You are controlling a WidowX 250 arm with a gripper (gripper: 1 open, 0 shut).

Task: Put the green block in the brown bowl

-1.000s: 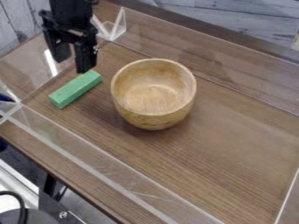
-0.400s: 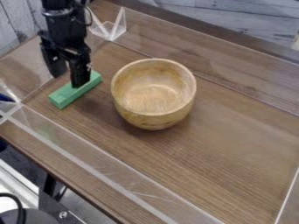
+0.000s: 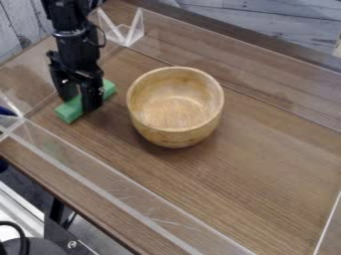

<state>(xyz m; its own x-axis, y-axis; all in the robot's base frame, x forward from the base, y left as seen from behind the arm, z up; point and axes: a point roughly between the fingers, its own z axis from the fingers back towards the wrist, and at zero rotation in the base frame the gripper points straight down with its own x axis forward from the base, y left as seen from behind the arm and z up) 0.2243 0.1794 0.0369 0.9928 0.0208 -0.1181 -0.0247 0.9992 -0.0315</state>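
Okay so your black gripper (image 3: pixel 83 92) is right down over the green block (image 3: pixel 70 112), with the fingers spread wide open, one toward each side of it. You don't have a grip on it as far as the view shows, and I can't tell whether either finger is actually touching it. The block is lying flat on the brown wooden table (image 3: pixel 246 189), at an angle, partly hidden under the gripper, with its near end poking out toward you. Your round light-brown wooden bowl (image 3: pixel 174 105) sits upright just beside the block, on the right side of the picture from it, and you can see bare wood grain inside. The arm (image 3: pixel 76 22) comes in from the top left of the view.
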